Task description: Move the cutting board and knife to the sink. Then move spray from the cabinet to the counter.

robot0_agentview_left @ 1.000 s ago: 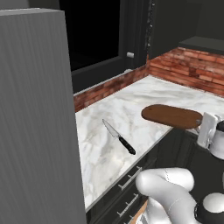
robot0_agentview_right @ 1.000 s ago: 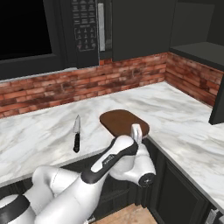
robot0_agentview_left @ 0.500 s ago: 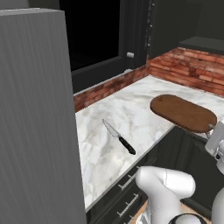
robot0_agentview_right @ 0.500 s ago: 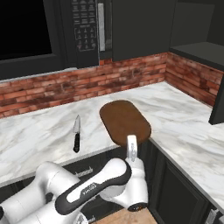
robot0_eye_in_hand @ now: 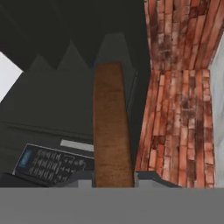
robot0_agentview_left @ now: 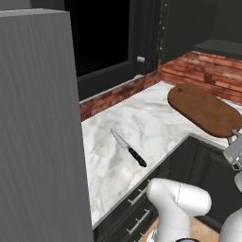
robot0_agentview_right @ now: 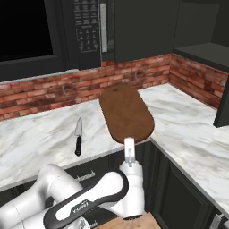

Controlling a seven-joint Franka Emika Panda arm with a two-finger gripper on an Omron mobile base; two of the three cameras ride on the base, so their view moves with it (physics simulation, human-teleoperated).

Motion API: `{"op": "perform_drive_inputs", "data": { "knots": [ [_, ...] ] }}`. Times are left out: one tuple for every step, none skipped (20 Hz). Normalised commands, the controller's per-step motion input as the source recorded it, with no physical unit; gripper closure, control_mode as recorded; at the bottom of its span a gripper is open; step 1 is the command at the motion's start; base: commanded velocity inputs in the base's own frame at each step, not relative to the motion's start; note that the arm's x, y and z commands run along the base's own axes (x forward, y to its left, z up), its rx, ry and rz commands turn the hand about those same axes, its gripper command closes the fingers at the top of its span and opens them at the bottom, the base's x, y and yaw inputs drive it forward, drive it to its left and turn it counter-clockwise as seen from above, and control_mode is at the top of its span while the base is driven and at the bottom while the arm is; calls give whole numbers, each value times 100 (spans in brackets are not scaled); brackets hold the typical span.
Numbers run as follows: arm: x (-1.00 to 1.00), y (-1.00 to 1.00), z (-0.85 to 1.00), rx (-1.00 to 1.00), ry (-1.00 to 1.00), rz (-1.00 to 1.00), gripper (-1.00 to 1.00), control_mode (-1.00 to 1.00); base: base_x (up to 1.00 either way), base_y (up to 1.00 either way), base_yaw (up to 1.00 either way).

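Note:
The brown cutting board [robot0_agentview_right: 126, 112] hangs in the air over the counter's inner corner, its near narrow end pinched in my gripper [robot0_agentview_right: 129, 148]. In the left base view the cutting board [robot0_agentview_left: 203, 109] reaches away from the gripper [robot0_agentview_left: 235, 142] at the right edge. Along the hand view the cutting board [robot0_eye_in_hand: 113, 127] runs edge-on between my fingertips, with the gripper [robot0_eye_in_hand: 113, 178] shut on it. The knife [robot0_agentview_left: 128, 148] lies flat on the white marble counter [robot0_agentview_left: 142, 120], left of the board, also seen as the knife [robot0_agentview_right: 78, 137]. Sink and spray are out of view.
A black microwave [robot0_agentview_right: 87, 27] with buttons hangs above the red brick backsplash [robot0_agentview_right: 67, 87]. Dark drawers with metal handles [robot0_agentview_left: 137, 198] sit under the counter edge. A tall grey panel [robot0_agentview_left: 38, 132] stands close on the left. The counter [robot0_agentview_right: 192, 129] continues along the right wall.
The gripper has carried the cutting board up off the counter and swung it; it now shows longer and higher in both base views. The knife has not moved.

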Motion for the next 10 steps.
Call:
{"op": "perform_drive_inputs", "data": {
  "knots": [
    [-20, 0, 21, 0, -11, 0, 100, -100, 0, 0, 0],
    [-19, 0, 14, 0, -9, 0, 100, -100, 0, 0, 0],
    [-16, 0, 11, 0, -7, 0, 100, -100, 0, 0, 0],
    [-16, 0, 0, 0, -5, 0, 100, -100, 0, 0, 0],
    [-15, 0, 0, 0, -4, 0, 100, -100, 0, 0, 0],
    [-16, 0, 0, 0, -4, -1, 100, -100, 0, 0, 0],
    [-14, 0, 0, 0, -2, -1, 100, -100, 0, 0, 0],
    [-16, 0, 0, 0, -3, -1, 100, -100, 0, 0, 0],
    [-16, 0, 0, 0, -2, -1, 100, -100, 0, 0, 0],
    [-18, 0, 0, 0, -3, -1, 100, -100, 0, 0, 0]
  ]
}}
